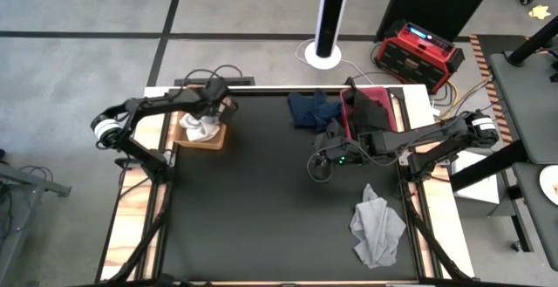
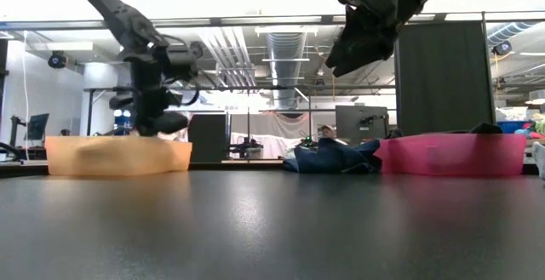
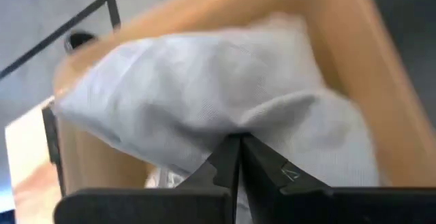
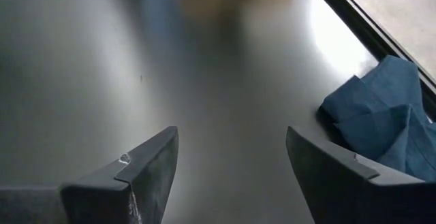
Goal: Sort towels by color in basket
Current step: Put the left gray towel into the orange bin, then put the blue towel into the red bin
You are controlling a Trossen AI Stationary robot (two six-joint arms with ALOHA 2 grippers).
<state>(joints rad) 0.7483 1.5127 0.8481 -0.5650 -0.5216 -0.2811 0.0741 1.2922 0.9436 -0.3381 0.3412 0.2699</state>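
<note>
A white towel (image 1: 199, 128) sits in the orange basket (image 1: 218, 139), the left gripper (image 1: 212, 104) pinched shut on its cloth.

A navy towel (image 1: 312, 108) lies on the black table (image 1: 261, 217) beside the pink basket (image 1: 394, 112), which holds a black towel (image 1: 370, 111); a grey towel (image 1: 377, 226) sprawls near the front edge. The right gripper (image 1: 317, 167) hovers over mid-table, fingers wide apart and empty.

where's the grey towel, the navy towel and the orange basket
grey towel (image 1: 377, 228), high view, middle of the crumpled cloth
navy towel (image 1: 311, 109), high view, centre of the heap
orange basket (image 2: 117, 156), low view, front wall
</note>
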